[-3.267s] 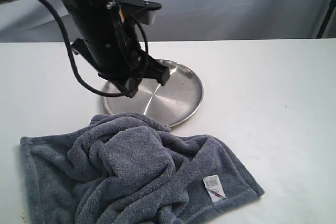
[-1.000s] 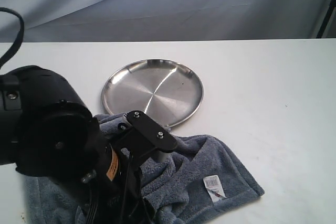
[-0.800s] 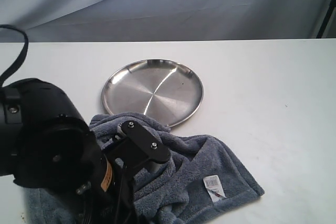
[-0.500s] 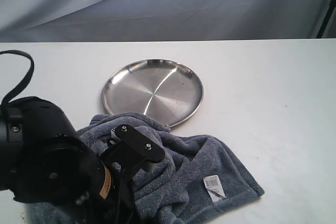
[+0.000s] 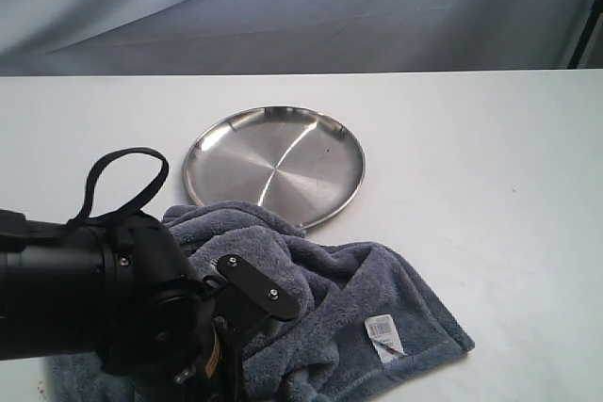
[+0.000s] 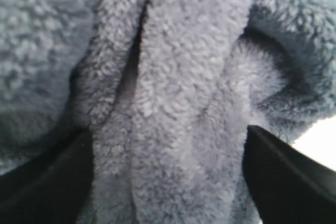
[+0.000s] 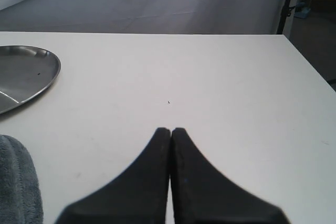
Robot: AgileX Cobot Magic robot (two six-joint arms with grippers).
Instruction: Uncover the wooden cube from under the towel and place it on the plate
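The wooden cube is hidden; no wood shows in any view. The blue-grey towel (image 5: 358,298) lies crumpled at the table's front, just in front of the steel plate (image 5: 273,165), which holds nothing. My left arm (image 5: 122,308) hangs low over the towel's left half and hides its own gripper in the exterior view. In the left wrist view the left gripper (image 6: 168,129) stands open, pushed into the towel (image 6: 178,51), with a thick fleece ridge between its fingers (image 6: 273,177). My right gripper (image 7: 170,129) is shut on nothing above bare table, with the plate (image 7: 26,72) and a towel edge (image 7: 16,182) off to its side.
A white barcode tag (image 5: 382,336) sits on the towel's right corner. The white table (image 5: 490,185) stretches to the right of the plate and towel. A grey cloth backdrop (image 5: 377,7) hangs behind the table.
The left arm has sunk lower and toward the table's front left over the towel. The whole plate now shows again. The right arm has not moved.
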